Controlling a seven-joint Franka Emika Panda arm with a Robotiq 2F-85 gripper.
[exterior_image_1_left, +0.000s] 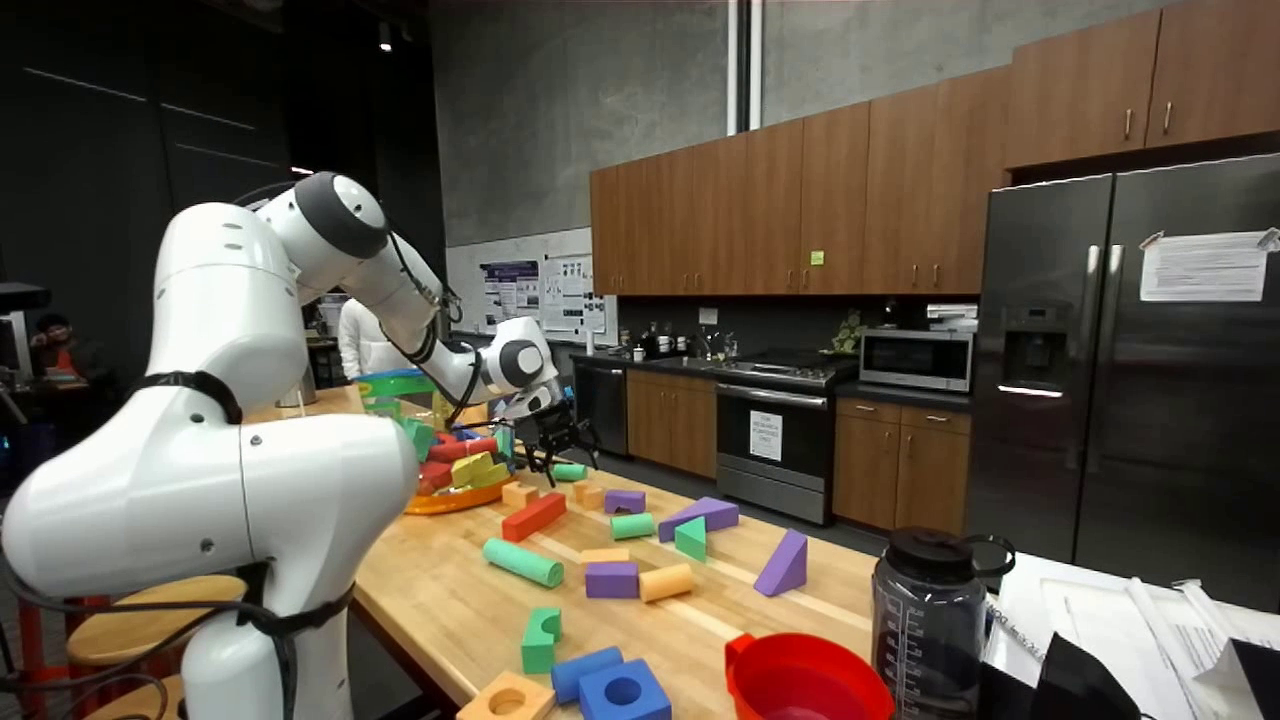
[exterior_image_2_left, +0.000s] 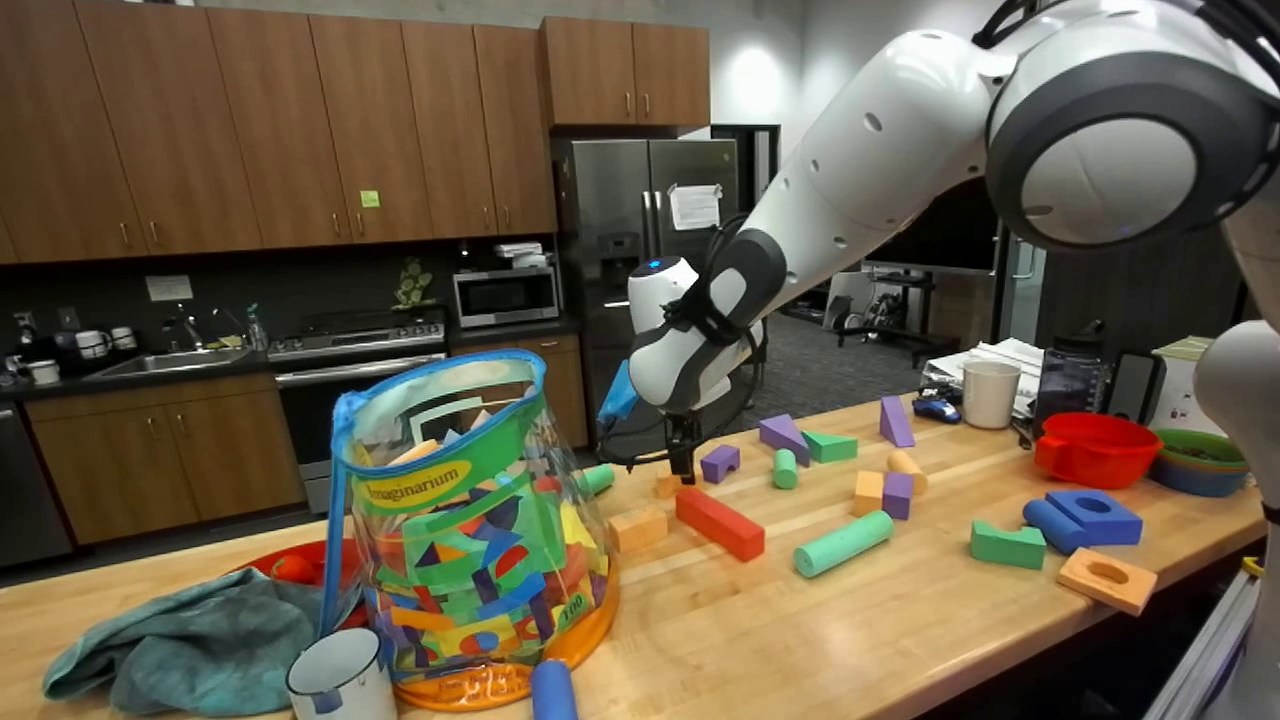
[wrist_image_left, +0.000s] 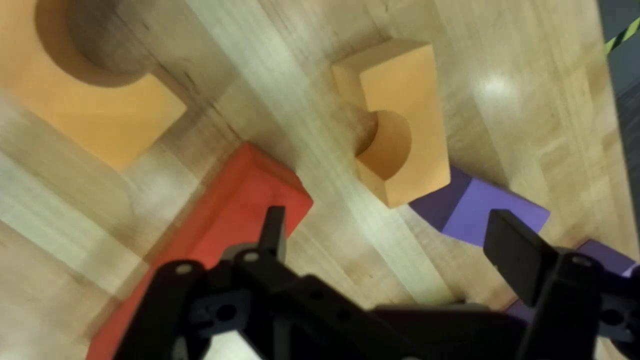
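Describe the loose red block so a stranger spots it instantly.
On the wooden table, find the clear bag. Right of it in an exterior view, past an orange block, lies the red block. It's a long bar, the only loose red block.

In an exterior view, the bag (exterior_image_2_left: 418, 488) stands left of the end effector (exterior_image_2_left: 685, 470).

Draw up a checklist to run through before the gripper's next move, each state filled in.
1. Gripper open, holding nothing: ok.
2. Orange block lined up between the fingers, if that is the pick: not ok; it lies beyond the fingertips in the wrist view.
3. Orange block apart from the purple block: cannot tell; they overlap in the wrist view.
4. Room above the red block: cannot tell; one finger overlaps it in the wrist view, height unclear.
5. Bag upright: ok, in an exterior view.
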